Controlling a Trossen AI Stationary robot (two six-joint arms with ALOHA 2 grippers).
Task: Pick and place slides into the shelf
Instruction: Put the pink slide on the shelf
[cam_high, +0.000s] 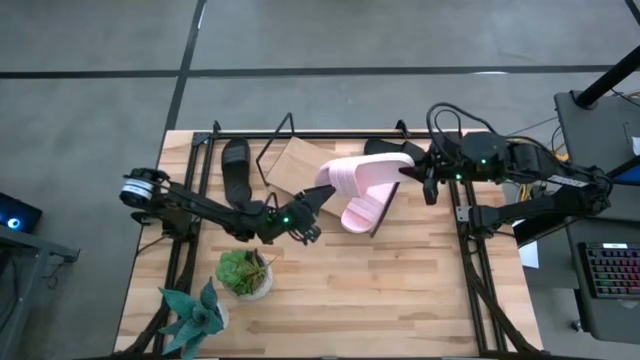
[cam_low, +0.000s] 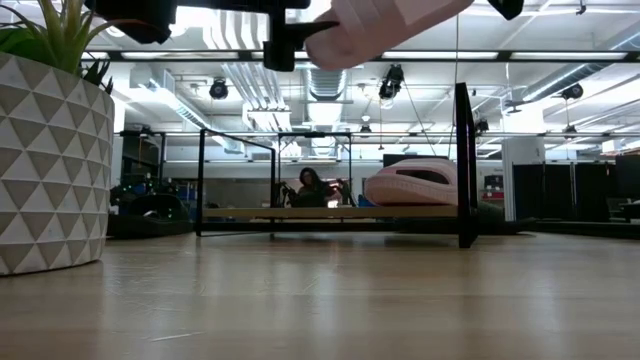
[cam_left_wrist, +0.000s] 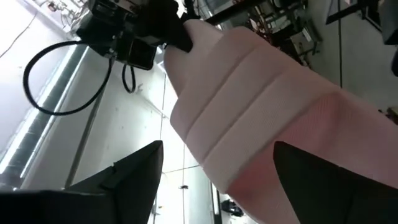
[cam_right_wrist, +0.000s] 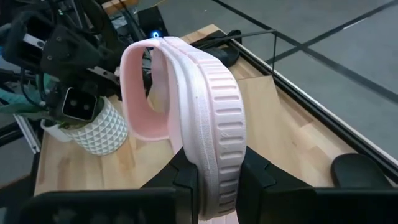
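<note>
Right gripper pinches a ribbed foam pink slide (edge-on); left gripper spread wide.

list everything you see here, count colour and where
pink slides: 2, pale pink; one held in the air, one on the shelf's right part
black slides: 2, black; one at the shelf's left end, one at its right end, partly hidden
shelf: 1, light wood on black wire, far side of the table
table: 1, light wood
potted plants: 2; green in a white patterned pot, teal one, near left corner
keyboard: 1, dark, off the table's right
person: 1, in the room behind the shelf
left claw: open, at the held slide's other end
right claw: shut on the held pink slide
</note>
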